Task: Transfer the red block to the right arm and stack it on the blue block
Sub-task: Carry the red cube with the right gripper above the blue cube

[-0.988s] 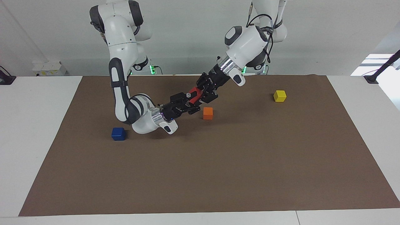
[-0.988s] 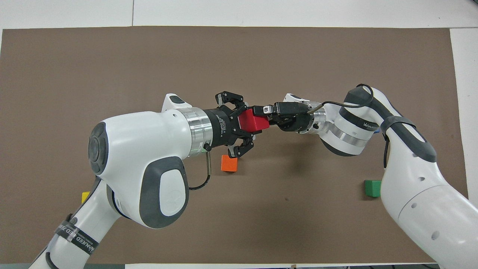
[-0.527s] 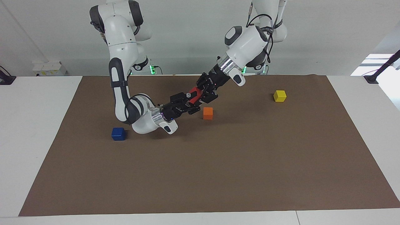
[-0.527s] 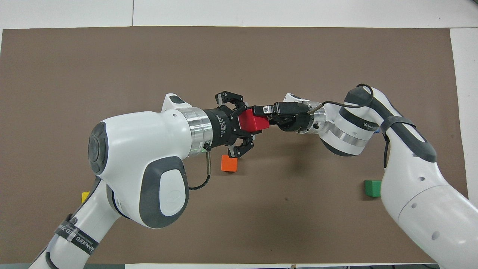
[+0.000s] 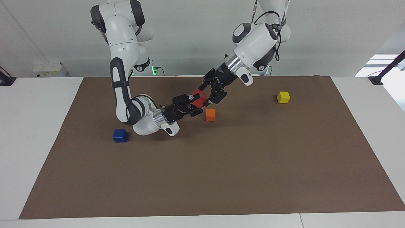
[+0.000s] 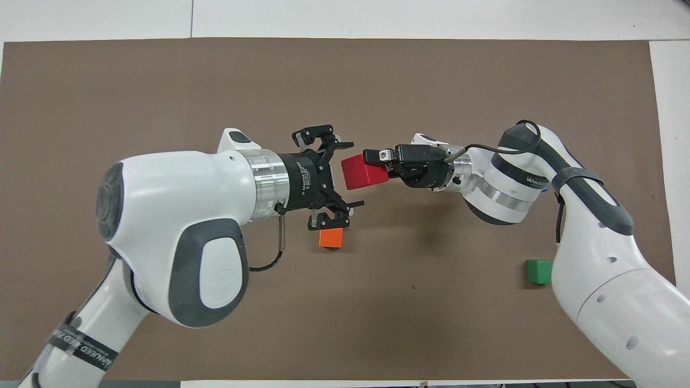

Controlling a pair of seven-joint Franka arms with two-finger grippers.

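The red block (image 5: 198,95) hangs in the air over the brown mat, a little farther from the robots than the orange cube. My right gripper (image 5: 193,100) is shut on it; in the overhead view the right gripper (image 6: 379,161) grips the red block (image 6: 362,172) from the right arm's end. My left gripper (image 5: 208,94) is open, its jaws spread on either side of the block's free end without touching it; it also shows in the overhead view (image 6: 353,174). The blue block (image 5: 120,135) sits on the mat beside the right arm's elbow; the overhead view hides it.
An orange cube (image 5: 210,114) lies on the brown mat (image 5: 221,174) just under the grippers, also in the overhead view (image 6: 331,237). A yellow cube (image 5: 283,97) sits toward the left arm's end. A green cube (image 6: 538,271) sits by the right arm.
My left gripper has opened off the red block and drawn back and up toward its own end. The right gripper stays shut on the block, nearly still.
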